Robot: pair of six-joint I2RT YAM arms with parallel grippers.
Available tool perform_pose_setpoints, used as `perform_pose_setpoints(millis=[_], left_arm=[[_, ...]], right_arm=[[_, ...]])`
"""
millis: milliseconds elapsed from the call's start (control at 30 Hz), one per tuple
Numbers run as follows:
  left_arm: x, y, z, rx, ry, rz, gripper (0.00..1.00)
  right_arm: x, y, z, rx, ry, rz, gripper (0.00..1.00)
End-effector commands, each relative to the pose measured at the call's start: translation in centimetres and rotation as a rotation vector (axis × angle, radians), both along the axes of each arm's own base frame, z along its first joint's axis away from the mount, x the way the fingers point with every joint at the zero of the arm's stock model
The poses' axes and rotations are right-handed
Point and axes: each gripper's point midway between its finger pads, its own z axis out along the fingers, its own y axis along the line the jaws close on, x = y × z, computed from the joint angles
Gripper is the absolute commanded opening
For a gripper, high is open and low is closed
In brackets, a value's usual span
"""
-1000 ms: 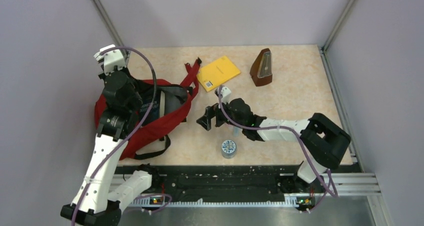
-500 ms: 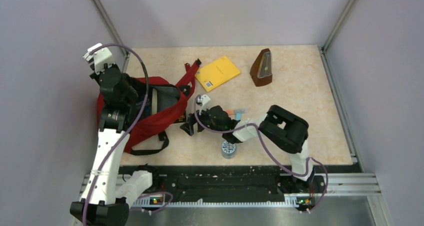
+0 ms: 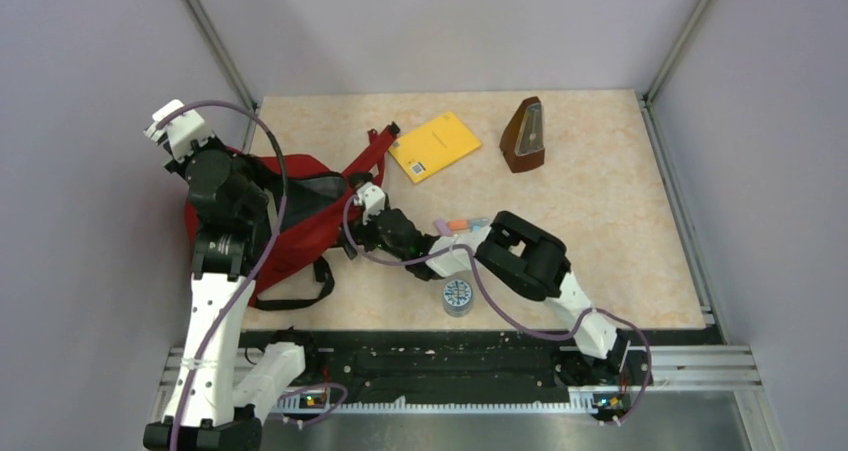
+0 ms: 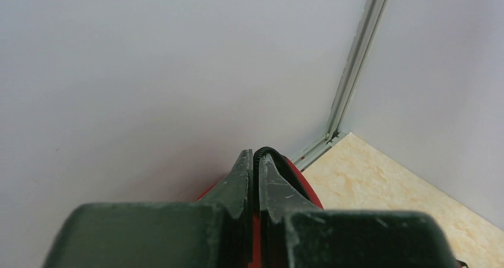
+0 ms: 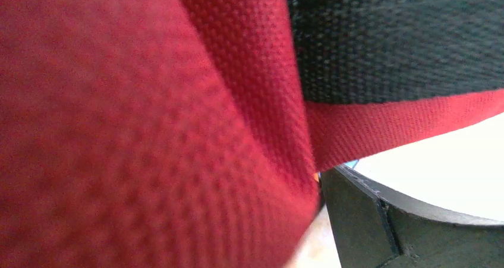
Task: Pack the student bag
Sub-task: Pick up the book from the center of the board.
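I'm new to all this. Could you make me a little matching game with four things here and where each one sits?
Things:
1. soft red fabric backpack
2. flat yellow notebook
3. brown pyramid-shaped metronome
4. small round blue-and-white tape roll

Places:
A. nearest the table's near edge
B. farthest right
C. left side, pinched by the left gripper
D. far side, middle

Pairs: 1-C, 2-D, 3-B, 4-A

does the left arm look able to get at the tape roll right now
Probably not yet. The left end effector is shut on the black zipper edge of the student bag at the far left, so it would have to let go first. The tape roll lies uncovered near the front edge.
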Motion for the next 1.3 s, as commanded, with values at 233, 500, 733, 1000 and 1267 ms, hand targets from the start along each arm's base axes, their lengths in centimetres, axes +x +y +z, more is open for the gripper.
perform_pose_setpoints(millis=[233,500,733,1000,1267], left_arm=[[-4.2,0.4,7.0,-0.020,-0.338,0.000,0.00],[-3.4,-0.1,6.3,-0.033,-0.322,-0.039,0.00],[-3.0,-0.3,5.9,-0.030,-0.304,-0.049,0.00],[-2.2,0.0,4.8,-0.017,-0.268,-0.022,0.00],[-1.6,0.0,4.1,-0.025,-0.252,-0.033,0.00]], right_arm=[[1.5,-1.5,-4.2,-0.235,-0.047,-0.208,0.93],[1.2,-6.6,-6.9,-0.336,0.083,-0.250,0.84],[1.2,-9.7,-6.4,-0.334,0.111,-0.274,0.81],[-1.4,-5.1,-0.6,-0.143,-0.029,-0.036,0.93],[-4.6,-1.3,0.4,-0.113,-0.152,0.135,0.97]])
